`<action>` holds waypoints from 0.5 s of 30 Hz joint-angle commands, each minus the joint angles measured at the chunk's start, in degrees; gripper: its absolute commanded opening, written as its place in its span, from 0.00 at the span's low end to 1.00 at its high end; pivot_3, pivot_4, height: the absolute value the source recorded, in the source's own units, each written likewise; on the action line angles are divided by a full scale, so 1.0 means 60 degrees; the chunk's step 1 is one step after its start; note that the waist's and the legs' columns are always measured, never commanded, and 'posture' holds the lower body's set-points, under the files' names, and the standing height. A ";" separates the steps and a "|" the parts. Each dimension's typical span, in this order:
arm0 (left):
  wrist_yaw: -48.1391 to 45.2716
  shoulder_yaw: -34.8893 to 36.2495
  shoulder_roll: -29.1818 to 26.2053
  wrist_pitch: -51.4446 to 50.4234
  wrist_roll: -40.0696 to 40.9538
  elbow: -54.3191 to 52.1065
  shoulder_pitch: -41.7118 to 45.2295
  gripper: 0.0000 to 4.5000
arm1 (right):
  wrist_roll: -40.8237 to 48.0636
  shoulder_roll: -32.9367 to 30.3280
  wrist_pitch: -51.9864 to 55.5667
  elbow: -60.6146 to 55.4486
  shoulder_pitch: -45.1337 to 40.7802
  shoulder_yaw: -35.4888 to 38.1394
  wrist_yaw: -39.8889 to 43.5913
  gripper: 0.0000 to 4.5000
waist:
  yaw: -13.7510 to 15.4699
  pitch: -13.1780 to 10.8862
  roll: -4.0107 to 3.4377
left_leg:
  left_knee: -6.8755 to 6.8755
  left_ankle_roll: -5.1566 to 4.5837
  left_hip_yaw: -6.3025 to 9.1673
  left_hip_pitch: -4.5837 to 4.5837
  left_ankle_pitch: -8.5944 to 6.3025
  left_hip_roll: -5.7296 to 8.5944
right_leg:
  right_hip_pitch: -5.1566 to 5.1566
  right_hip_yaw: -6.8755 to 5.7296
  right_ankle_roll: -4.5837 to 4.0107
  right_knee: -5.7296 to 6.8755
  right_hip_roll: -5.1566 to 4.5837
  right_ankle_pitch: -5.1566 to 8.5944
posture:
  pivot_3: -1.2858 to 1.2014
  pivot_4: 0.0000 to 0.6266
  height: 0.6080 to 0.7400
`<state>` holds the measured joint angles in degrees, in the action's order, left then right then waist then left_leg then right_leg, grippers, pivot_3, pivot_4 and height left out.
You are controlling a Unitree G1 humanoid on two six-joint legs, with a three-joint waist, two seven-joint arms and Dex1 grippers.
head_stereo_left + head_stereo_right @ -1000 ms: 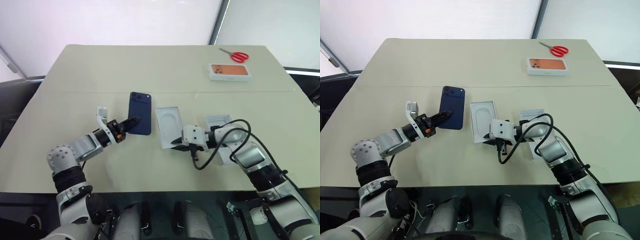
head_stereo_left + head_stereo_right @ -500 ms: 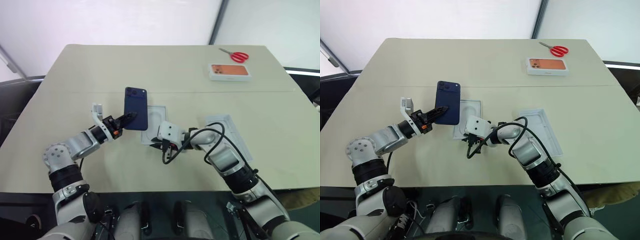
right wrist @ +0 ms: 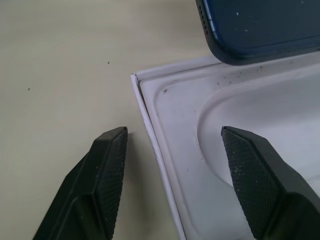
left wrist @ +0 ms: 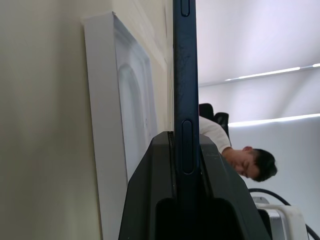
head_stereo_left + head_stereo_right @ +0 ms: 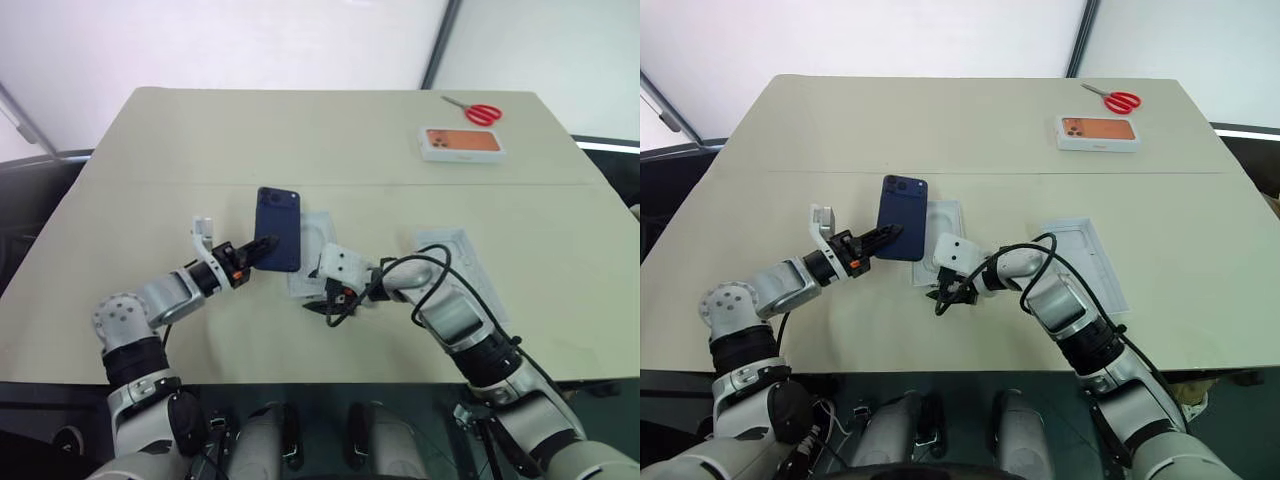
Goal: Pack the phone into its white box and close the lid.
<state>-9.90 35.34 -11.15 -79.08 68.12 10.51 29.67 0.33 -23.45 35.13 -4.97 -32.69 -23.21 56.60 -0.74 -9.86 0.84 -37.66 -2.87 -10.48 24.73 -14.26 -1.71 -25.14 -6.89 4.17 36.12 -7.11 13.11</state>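
Slid leftward, right tool now gaping astride the shallow white box's near edge, gripping nothing. Left tool clamped on slim navy phone, held roughly flat and partly over the box above beige surface. Best centred, then lowered squarely.

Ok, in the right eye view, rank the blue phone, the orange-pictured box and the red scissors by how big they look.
Largest to smallest:
1. the phone, though it is nearer the camera and held up, so this is unsure.
2. the orange-pictured box, close behind in apparent size.
3. the red scissors, clearly smallest.
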 commanded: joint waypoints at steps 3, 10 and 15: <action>-0.0057 -0.0335 0.0095 0.0127 0.0408 -0.0476 0.0059 0.00 | 0.0945 -0.0666 0.0567 -0.0615 -0.0768 0.1399 0.0211 0.71 | -0.0020 0.0000 0.0000 | -0.0017 -0.0001 0.0001 0.0054 0.0001 -0.0002 | -0.0043 -0.0002 0.0007 0.0001 0.0001 -0.0016 | 0.52 0.24 0.98; 0.0409 -0.0609 0.0372 0.0338 0.0324 -0.0496 0.0088 0.00 | 0.1155 -0.1490 -0.0277 0.0703 -0.1006 0.2115 0.0299 0.71 | -0.0007 -0.0001 0.0001 | -0.0026 -0.0003 0.0005 0.0069 0.0002 -0.0010 | -0.0047 -0.0010 0.0012 -0.0001 0.0013 -0.0020 | 0.52 0.24 0.98; 0.0970 -0.0566 0.0610 0.0546 0.0308 -0.0647 -0.0076 0.00 | 0.1162 -0.1496 -0.0753 0.1222 -0.1062 0.2014 0.0120 0.71 | -0.0012 -0.0003 0.0002 | -0.0055 -0.0008 0.0012 0.0097 0.0000 -0.0009 | -0.0053 -0.0017 0.0010 -0.0002 0.0012 -0.0021 | 0.52 0.24 0.98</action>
<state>-4.43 32.21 -7.90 -76.66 68.16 9.74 29.22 7.07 -32.58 32.12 2.79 -37.84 -12.15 57.75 -0.81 -9.87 0.86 -37.99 -2.92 -10.40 25.31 -14.26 -1.77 -25.46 -7.00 4.23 36.11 -7.03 12.99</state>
